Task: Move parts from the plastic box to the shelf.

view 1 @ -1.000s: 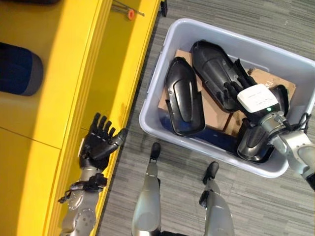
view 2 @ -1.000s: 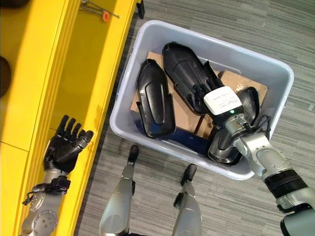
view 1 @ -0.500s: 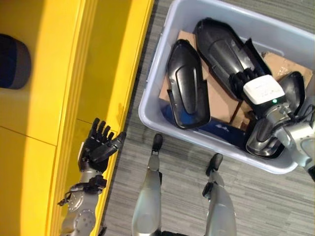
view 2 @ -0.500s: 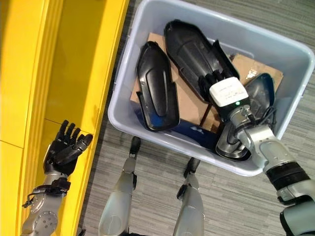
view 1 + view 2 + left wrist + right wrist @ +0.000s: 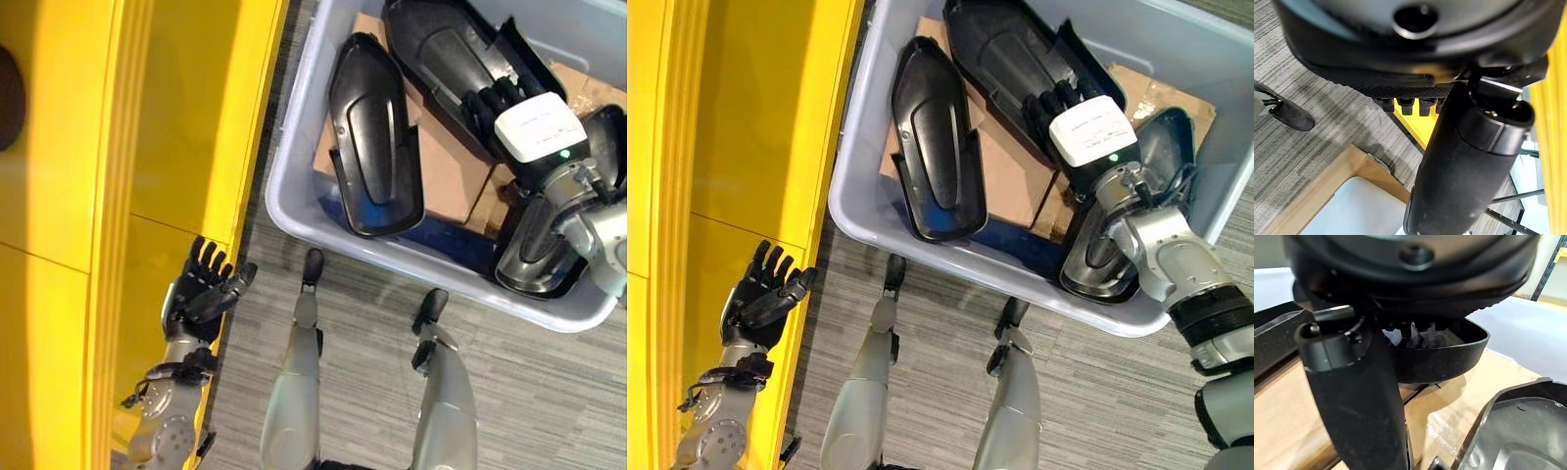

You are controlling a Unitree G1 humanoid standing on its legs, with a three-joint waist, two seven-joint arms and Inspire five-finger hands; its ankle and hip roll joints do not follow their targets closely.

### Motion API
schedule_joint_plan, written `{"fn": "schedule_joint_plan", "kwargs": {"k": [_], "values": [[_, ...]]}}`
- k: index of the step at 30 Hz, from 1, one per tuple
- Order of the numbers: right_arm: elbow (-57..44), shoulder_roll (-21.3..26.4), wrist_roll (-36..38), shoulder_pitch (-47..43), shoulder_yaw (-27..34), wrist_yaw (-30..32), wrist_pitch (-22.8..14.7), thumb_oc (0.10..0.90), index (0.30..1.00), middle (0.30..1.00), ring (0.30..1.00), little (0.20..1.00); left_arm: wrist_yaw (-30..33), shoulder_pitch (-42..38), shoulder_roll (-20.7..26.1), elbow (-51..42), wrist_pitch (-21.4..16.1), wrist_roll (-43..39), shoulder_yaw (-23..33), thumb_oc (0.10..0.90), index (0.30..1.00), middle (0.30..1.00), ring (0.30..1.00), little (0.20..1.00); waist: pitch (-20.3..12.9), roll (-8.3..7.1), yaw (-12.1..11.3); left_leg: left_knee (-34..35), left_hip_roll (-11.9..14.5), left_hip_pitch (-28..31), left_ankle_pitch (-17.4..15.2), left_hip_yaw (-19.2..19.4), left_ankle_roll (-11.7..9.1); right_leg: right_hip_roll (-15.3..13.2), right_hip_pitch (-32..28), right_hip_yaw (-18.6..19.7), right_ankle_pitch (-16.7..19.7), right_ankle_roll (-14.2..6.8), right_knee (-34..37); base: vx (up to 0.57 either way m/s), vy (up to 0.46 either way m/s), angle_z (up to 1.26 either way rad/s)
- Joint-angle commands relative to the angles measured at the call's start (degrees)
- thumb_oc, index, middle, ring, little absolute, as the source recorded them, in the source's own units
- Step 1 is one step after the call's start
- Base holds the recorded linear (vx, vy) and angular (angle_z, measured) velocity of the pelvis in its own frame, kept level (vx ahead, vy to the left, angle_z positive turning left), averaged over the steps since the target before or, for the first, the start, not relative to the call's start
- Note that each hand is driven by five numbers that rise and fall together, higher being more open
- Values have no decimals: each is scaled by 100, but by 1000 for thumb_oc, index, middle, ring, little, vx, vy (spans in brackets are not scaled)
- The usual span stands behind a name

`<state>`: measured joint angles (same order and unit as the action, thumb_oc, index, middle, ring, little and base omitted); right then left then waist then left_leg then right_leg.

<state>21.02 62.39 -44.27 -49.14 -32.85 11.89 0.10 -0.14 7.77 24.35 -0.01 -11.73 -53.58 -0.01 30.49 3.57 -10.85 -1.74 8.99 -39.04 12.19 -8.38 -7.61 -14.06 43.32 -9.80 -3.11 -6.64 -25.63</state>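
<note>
The box (image 5: 294, 186), pale grey plastic, sits on the carpet (image 5: 549, 392) just beside the yellow shelf (image 5: 186, 117). In it lie black moulded parts on sheets of cardboard (image 5: 446, 171): a long part (image 5: 370, 137) at the shelf side, a larger part (image 5: 441, 59) beyond it, and a rounded part (image 5: 539, 255) in the near corner. The right hand (image 5: 1063, 103) reaches down into the box, its fingers lying on the raised edge of the larger part. In the right wrist view the fingers (image 5: 1410, 330) dip over a curved black rim with the thumb apart from it; whether they grip it I cannot tell. The left hand (image 5: 196, 294) hovers at the shelf's front edge, fingers spread and straight, holding nothing.
</note>
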Motion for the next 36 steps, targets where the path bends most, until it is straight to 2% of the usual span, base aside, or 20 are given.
{"fn": "schedule_joint_plan", "kwargs": {"k": [1,5,16,25,31,34,36], "values": [[899,162,-126,-409,-649,69,280,400,300,300,300,300,107,94,191,-316,-543,162,73,900,1000,1000,1000,1000,-70,-140,-86,-82,284,296,-240,192,-156,-29,-492,42,965,-52,1084,36,-10,4],[862,69,-220,-270,-695,27,243,400,300,300,300,300,120,58,164,-267,-555,186,75,900,1000,1000,1000,1000,-70,-153,-61,-71,247,330,-275,192,-136,-44,-533,17,946,-54,1093,17,3,6],[575,-215,-334,356,-337,177,210,400,300,300,300,300,169,-38,128,-262,-602,239,-9,900,1000,1000,1000,1000,-70,-230,-53,-49,176,535,-346,188,-113,-88,-815,-24,973,-79,1204,-1,5,2],[228,-162,-256,495,-111,265,224,400,300,300,300,300,152,-55,164,-253,-571,297,-19,900,1000,1000,1000,1000,-70,-311,-66,57,166,870,-342,212,-111,-92,-1168,-56,1024,-95,1339,0,0,0],[-1139,-5,-57,1158,875,460,44,400,300,300,300,300,66,-94,140,-238,-477,363,33,900,1000,1000,1000,1000,-70,-469,-18,274,172,1617,-362,247,-107,-101,-1977,-114,1061,-136,1614,2,3,2],[-1472,-45,-34,1401,1211,509,-14,400,300,300,300,300,41,-101,142,-213,-452,382,45,900,1000,1000,1000,1000,-70,-483,-28,351,165,1875,-357,256,-105,-107,-2263,-144,1076,-150,1732,15,6,0],[-1899,-159,-3,1689,1584,599,-69,400,300,300,300,300,24,-100,106,-169,-404,422,63,900,1000,1000,1000,1000,-195,-530,0,468,163,2179,-350,291,-107,-104,-2603,-162,1085,-170,1907,59,22,-1]]}}
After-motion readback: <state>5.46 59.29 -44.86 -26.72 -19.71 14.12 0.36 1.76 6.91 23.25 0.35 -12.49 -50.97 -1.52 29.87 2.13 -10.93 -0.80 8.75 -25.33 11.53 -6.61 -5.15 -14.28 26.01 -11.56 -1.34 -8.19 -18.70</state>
